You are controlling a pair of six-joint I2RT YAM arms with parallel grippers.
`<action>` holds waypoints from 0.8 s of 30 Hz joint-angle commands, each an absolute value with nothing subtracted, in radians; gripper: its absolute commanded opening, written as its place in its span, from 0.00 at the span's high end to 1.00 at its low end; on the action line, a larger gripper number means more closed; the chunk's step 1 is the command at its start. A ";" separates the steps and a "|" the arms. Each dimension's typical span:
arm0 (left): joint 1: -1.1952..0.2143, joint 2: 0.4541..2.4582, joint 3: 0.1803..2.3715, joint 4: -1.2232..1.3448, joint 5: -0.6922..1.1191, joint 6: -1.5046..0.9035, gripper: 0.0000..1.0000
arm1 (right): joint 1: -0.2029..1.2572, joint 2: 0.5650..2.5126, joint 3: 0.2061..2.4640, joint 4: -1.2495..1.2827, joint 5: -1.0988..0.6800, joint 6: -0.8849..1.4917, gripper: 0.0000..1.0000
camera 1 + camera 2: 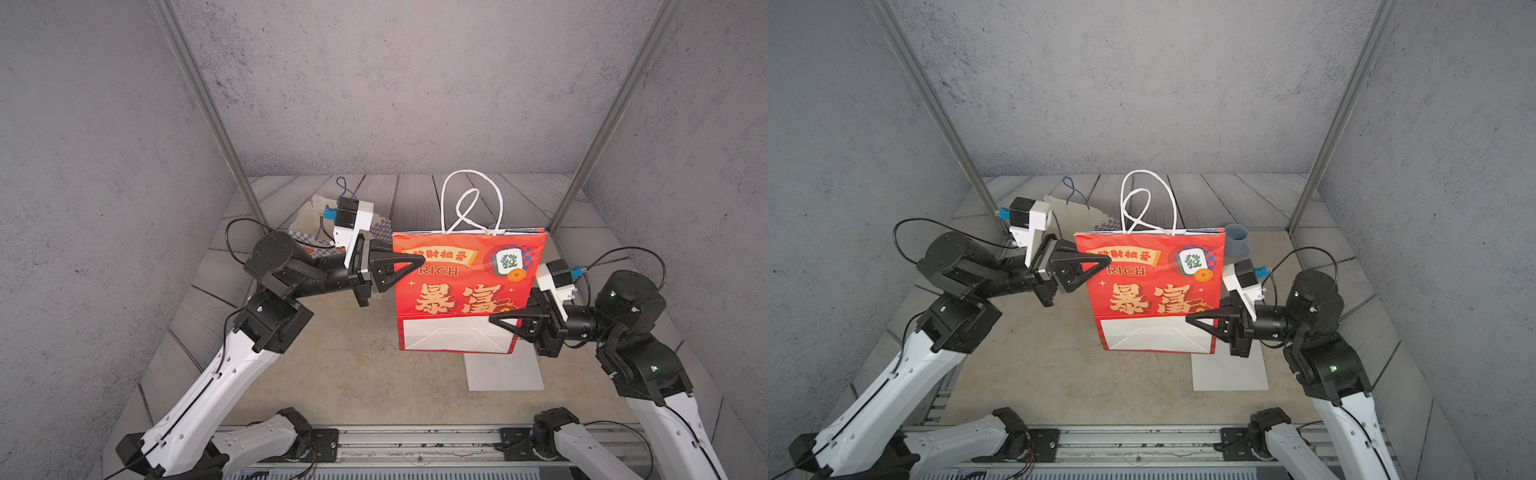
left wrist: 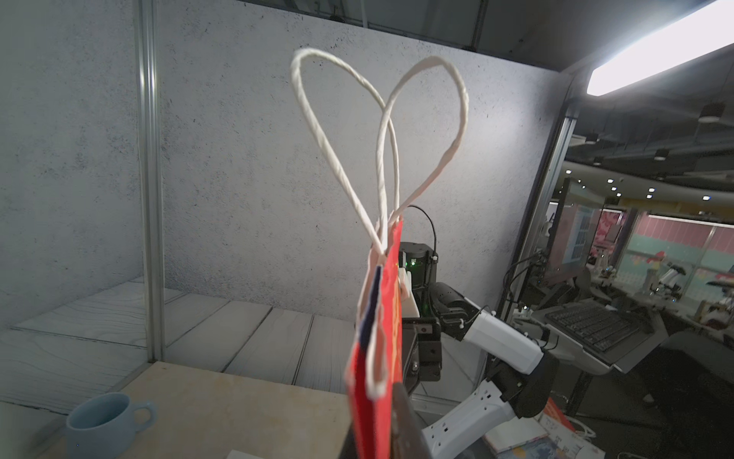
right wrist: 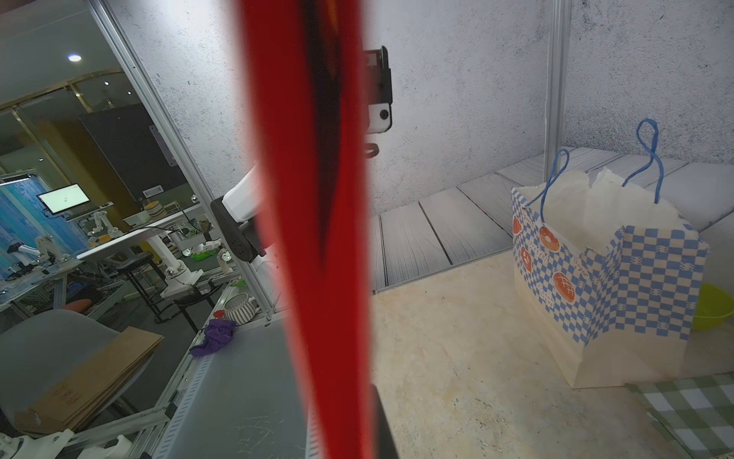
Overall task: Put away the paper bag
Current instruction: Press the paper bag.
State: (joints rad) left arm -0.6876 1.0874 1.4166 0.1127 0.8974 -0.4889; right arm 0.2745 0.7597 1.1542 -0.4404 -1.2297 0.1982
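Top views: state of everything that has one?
red paper bag: folded flat, held upright.
left end effector: shut on the bag's side edge, near its top.
right end effector: shut on the opposite edge, near its bottom.
checkered bag: standing open, white paper inside.
mug: upright.

Edge-on red paper bag [image 2: 371, 401] upright w/ white handles [image 2: 381, 228] up; blue cup [image 2: 105, 421] on table [image 2: 238, 409] nr it.

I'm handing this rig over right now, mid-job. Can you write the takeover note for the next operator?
Left pincer: shut on the upper side edge of the flat red paper bag with white cord handles.
Right pincer: shut on its opposite lower edge.
Bag: folded flat, held upright over the beige tabletop; a blue-and-white checked paper bag stands at the back left.
Done: flattened, gripped.
To do: stow it; destination not evident.
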 commanded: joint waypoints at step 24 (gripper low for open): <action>-0.670 1.112 1.465 0.196 0.922 -0.580 1.00 | 0.282 0.741 1.157 -0.513 -1.243 0.144 1.00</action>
